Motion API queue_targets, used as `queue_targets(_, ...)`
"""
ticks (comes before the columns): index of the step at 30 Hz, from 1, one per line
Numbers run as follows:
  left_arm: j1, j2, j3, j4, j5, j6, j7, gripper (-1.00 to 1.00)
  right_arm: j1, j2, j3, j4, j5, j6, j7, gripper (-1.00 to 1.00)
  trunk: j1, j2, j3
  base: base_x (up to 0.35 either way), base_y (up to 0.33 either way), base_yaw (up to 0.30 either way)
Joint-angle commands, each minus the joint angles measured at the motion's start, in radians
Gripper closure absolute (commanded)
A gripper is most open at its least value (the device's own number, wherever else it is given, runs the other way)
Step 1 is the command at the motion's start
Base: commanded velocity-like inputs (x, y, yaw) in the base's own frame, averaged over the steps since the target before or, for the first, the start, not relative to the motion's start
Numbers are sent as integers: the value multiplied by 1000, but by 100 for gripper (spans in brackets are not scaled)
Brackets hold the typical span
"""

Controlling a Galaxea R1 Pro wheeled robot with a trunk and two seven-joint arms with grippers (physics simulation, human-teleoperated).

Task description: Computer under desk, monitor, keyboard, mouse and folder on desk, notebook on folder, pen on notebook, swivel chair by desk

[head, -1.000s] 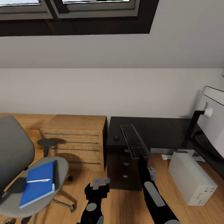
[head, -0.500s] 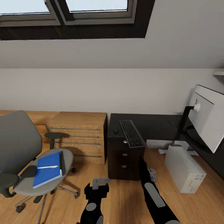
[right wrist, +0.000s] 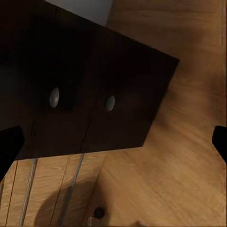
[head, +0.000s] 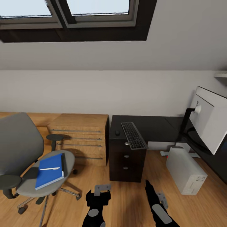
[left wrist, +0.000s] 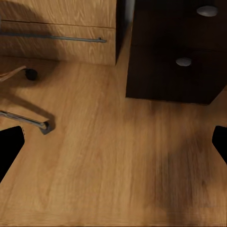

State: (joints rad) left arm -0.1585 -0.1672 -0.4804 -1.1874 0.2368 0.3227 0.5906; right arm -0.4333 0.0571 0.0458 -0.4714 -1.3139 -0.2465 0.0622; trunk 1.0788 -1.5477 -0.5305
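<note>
Keyboard (head: 134, 135) lies on the black surface (head: 154, 127), its near end overhanging the drawer edge, mouse (head: 117, 132) just beside it. Monitor (head: 210, 118) stands at the right, computer (head: 186, 170) on the floor below. Folder (head: 49, 171) with pen (head: 49, 169) rests on the chair (head: 28, 157) seat. Left end effector (head: 98, 197) and right end effector (head: 150, 189) both spread wide, empty, over the floor
</note>
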Motion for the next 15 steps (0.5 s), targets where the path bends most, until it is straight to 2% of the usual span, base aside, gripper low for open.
queue_targets(1, -1, 0, -2, 12, 7, 3, 7, -100, -1, -4, 5, 13, -3, -7, 5, -100, -4, 7, 2, -3, 0, 0)
queue_targets(3, -1, 0, -3, 67, 8, 3, 6, -100, -1, -14, 4, 49, 11, -7, 5, -100, -12, 21, 9, -2, 0, 0)
queue_targets(5, -1, -4, -3, 182, 9, 2, 5, -100, -1, -25, 5, 130, 23, -11, 5, -100, -19, 35, 15, 0, 0, 0)
queue_targets(11, -1, -7, -1, 295, 9, 1, 5, -100, -1, -27, 7, 217, 47, -21, 5, -100, -42, 77, 34, 0, 0, 0)
queue_targets(14, -1, -7, 3, 344, 22, 1, 5, -100, -1, -27, 7, 264, 107, -34, 5, -100, -42, 77, 34, 0, 0, 0)
queue_targets(15, 5, -3, 0, 349, 16, -5, 11, -100, 5, -21, 12, 270, 102, -39, -1, -100, -42, 77, 34, 0, 0, 0)
